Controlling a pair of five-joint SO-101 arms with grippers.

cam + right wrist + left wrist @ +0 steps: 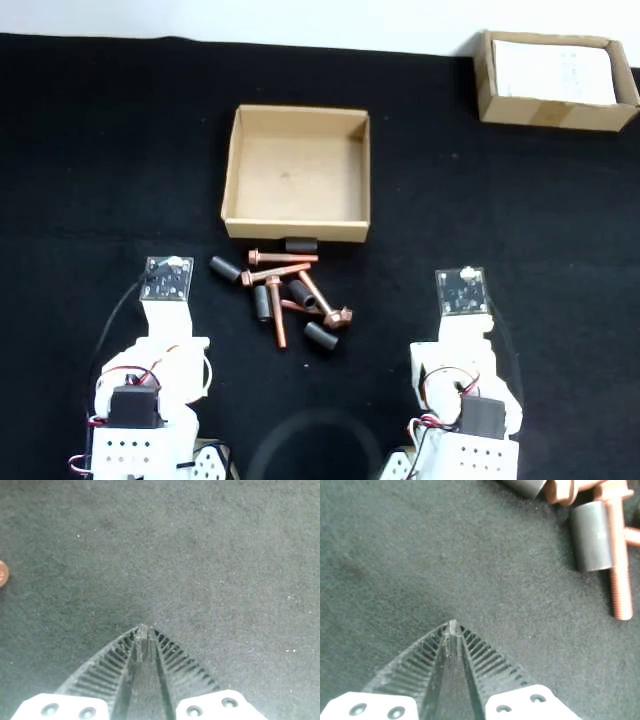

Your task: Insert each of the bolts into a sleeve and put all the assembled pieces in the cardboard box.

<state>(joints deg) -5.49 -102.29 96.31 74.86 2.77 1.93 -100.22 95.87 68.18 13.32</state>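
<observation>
Several copper bolts (283,257) and short dark sleeves (225,268) lie in a loose pile on the black mat, just in front of the open cardboard box (296,231). The box holds nothing. My left arm (166,300) is drawn back left of the pile and my right arm (464,310) right of it. The left gripper (452,630) is shut and holds nothing, hovering over bare mat with a sleeve (590,537) and a bolt (618,575) side by side ahead of it. The right gripper (143,632) is likewise shut and holds nothing; a copper bolt head (2,573) peeks in at the edge.
A second cardboard box (555,112) with a white sheet inside stands at the far right corner. The black mat (520,220) covers the table, with open room on both sides of the pile.
</observation>
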